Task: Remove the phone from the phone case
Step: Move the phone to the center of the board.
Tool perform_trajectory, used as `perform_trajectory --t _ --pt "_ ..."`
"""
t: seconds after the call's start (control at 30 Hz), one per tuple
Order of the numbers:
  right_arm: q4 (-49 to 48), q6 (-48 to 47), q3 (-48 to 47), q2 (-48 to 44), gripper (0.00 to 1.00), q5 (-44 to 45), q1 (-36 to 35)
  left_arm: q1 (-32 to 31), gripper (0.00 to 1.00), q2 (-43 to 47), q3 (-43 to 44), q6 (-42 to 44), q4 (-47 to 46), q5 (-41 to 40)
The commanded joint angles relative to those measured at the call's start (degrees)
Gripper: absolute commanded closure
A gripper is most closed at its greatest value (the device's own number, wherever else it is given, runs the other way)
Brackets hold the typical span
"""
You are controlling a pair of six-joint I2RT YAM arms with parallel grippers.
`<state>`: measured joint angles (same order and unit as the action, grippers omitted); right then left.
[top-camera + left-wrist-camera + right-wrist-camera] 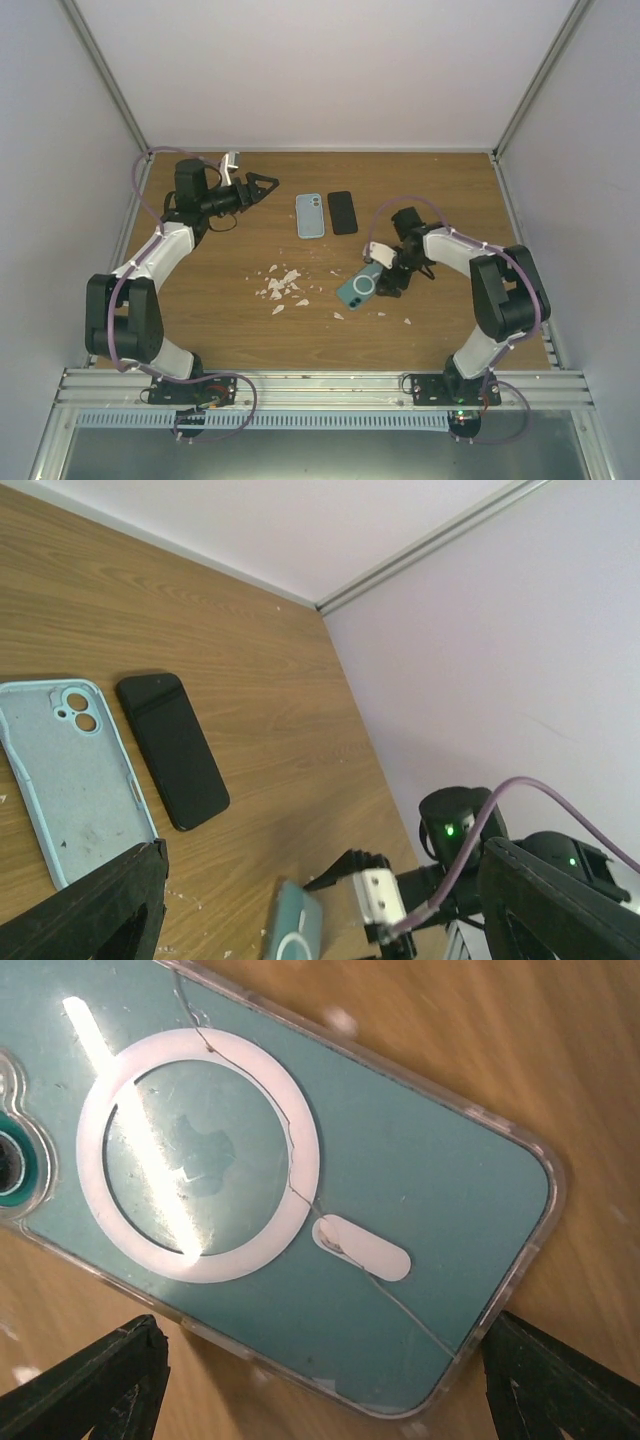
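Since the right gripper (388,282) hangs spread over the teal phone (420,1160) in its cracked clear case (548,1185), grabbing an edge is next, I'd say.

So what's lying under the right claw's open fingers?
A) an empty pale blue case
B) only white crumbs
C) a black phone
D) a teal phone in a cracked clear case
D: the right wrist view shows the teal phone in its cracked clear case below the right gripper.
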<state>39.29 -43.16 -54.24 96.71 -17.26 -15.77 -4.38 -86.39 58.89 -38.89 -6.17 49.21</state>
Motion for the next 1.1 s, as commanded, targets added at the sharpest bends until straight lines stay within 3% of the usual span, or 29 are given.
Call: perform_trajectory --t 0.0,0.27,0.4,0.67,1.07 --pt "3.8 2.98 1.25 2.77 0.15 -3.35 -7.08 0.72 0.15 2.38 -0.95 1.26 -1.75 -0.48" --pt "0.89 -2.72 3.62 -3.61 0.1 -0.74 -14.25 1.64 0.15 3.89 -2.0 1.32 -1.56 -0.81" --pt "-3.65 -7.73 3.35 -6.3 0.01 5.09 -15.4 2.13 0.15 3.95 -2.2 0.87 -1.52 -1.3" --pt "-4.51 -19.89 1.72 -8.89 0.0 4.07 -18.17 2.78 0.15 4.44 -2.57 0.48 -1.83 -1.31" --pt "-4.95 -23.91 -1.2 -2.49 0.0 6.65 -26.45 3.68 0.15 6.31 -3.95 0.49 -2.26 -1.52"
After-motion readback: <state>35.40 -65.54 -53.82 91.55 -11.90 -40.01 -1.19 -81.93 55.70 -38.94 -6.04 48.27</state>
